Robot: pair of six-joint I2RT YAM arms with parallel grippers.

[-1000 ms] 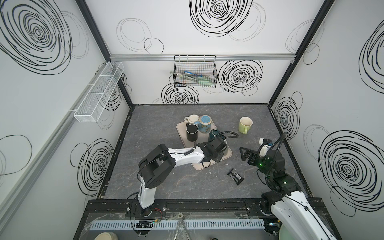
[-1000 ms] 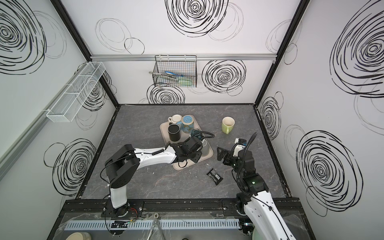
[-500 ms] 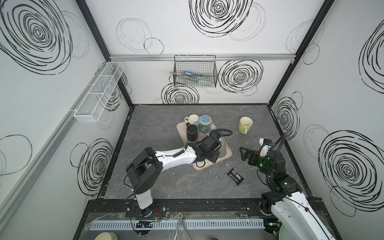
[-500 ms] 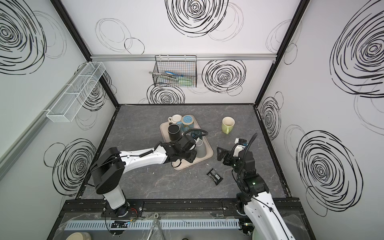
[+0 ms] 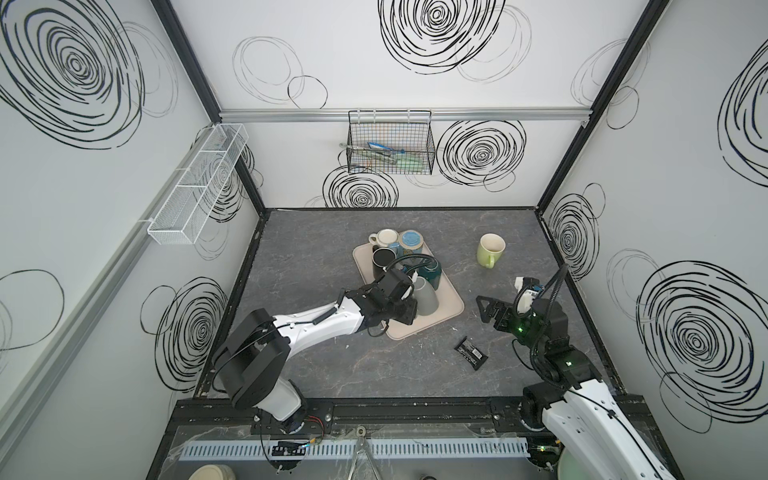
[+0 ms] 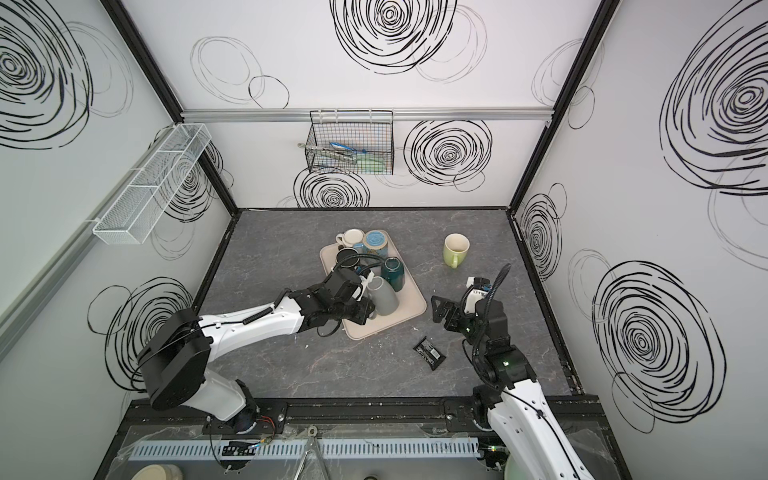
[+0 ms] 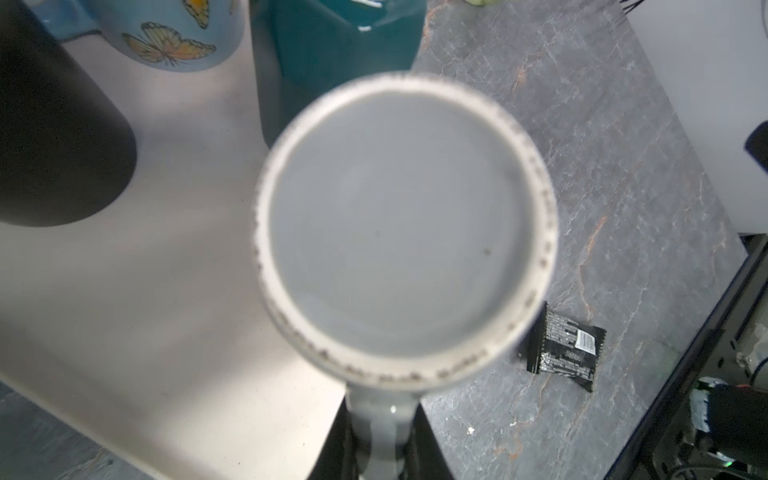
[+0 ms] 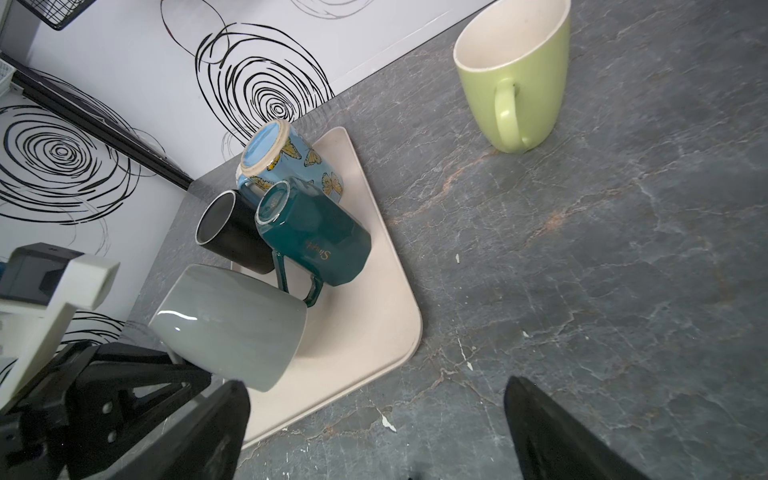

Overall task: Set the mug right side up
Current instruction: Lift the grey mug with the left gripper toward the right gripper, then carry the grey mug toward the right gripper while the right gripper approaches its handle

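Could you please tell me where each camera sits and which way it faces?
Both top views: high above the front, looking down on both arms, the tray and its mugs.
Left wrist: behind the left hand, facing the base of the grey mug; its fingers show clamping the handle.
Right wrist: behind the open right hand, facing the tray across the table; both fingers show.
Shared: both wrist views show the grey mug and teal mug.
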